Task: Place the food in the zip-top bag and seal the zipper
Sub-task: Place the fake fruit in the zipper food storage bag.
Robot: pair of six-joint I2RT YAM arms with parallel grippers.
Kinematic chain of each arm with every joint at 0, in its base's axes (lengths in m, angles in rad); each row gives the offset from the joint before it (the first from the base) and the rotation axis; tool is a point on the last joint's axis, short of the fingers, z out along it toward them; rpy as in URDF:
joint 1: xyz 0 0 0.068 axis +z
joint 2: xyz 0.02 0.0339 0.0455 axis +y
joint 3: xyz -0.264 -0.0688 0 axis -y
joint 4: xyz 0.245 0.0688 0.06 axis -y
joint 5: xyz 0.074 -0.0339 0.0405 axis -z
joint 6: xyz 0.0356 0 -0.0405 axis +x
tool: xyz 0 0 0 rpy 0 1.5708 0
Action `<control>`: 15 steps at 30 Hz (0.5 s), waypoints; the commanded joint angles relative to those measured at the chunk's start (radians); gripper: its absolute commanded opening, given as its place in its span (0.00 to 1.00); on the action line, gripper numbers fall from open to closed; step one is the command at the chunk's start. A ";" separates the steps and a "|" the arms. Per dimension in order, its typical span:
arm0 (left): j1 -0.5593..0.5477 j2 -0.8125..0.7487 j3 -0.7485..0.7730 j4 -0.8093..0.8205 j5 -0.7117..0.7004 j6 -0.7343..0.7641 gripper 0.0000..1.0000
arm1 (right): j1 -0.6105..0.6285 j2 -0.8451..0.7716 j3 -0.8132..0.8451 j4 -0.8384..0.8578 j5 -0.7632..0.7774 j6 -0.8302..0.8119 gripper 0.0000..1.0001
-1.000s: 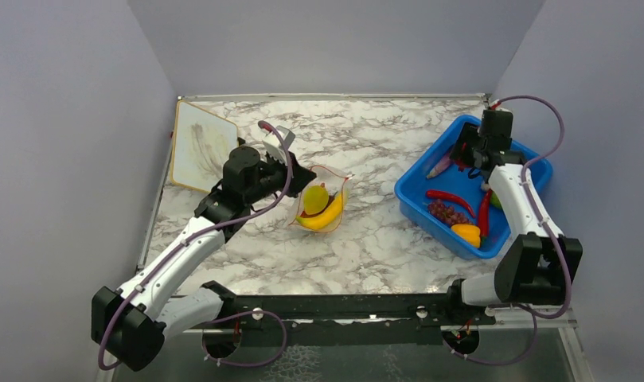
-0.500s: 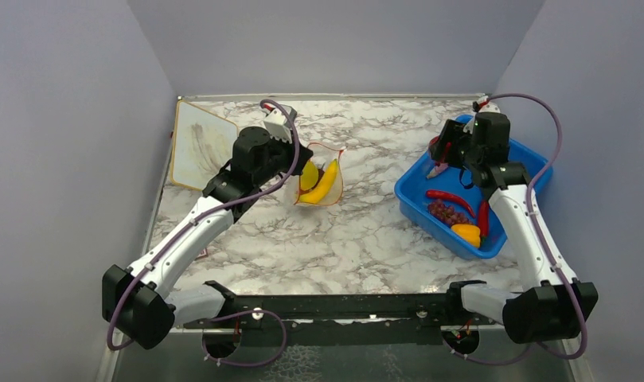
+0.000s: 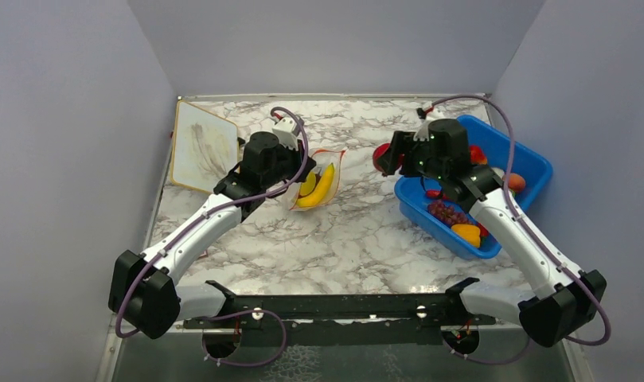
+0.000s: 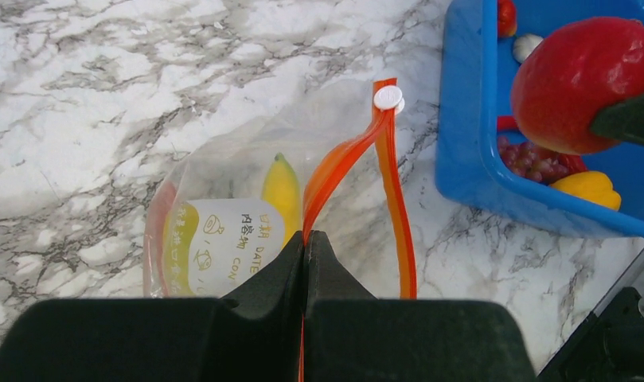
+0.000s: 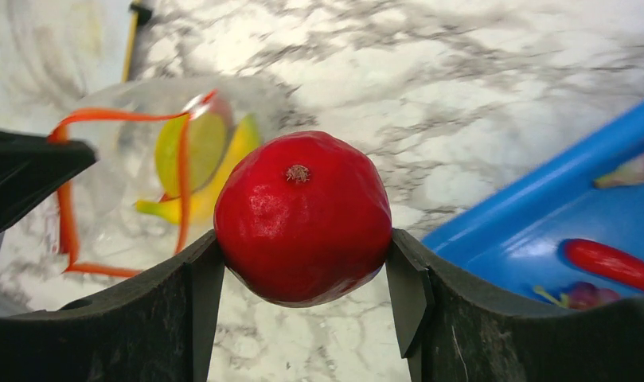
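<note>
The clear zip-top bag (image 3: 318, 181) lies on the marble table with a yellow banana (image 4: 281, 187) and a green piece (image 5: 199, 143) inside. My left gripper (image 4: 305, 239) is shut on the orange-red zipper (image 4: 346, 155) and holds one side of the mouth up. The mouth stands open. My right gripper (image 5: 302, 239) is shut on a red round fruit (image 5: 302, 215) and holds it above the table between the bag and the bin, right of the mouth. The fruit also shows in the top view (image 3: 380, 157).
A blue bin (image 3: 533, 163) at the right holds grapes (image 3: 446, 212), a red chili (image 5: 613, 267), an orange piece (image 3: 467, 232) and other food. A white board (image 3: 201, 145) leans at the back left. Walls close in the table on three sides.
My right gripper has lifted the red fruit out of the blue bin and carried it left toward the bag. My left gripper has drawn the bag's mouth slightly back.
</note>
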 commanded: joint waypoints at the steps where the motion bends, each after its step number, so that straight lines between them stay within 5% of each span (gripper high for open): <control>1: 0.002 -0.033 -0.051 0.079 0.065 0.001 0.00 | 0.122 0.030 0.047 0.059 0.032 0.037 0.42; 15: 0.001 -0.038 -0.044 0.105 0.146 -0.033 0.00 | 0.244 -0.029 -0.063 0.260 -0.160 0.176 0.42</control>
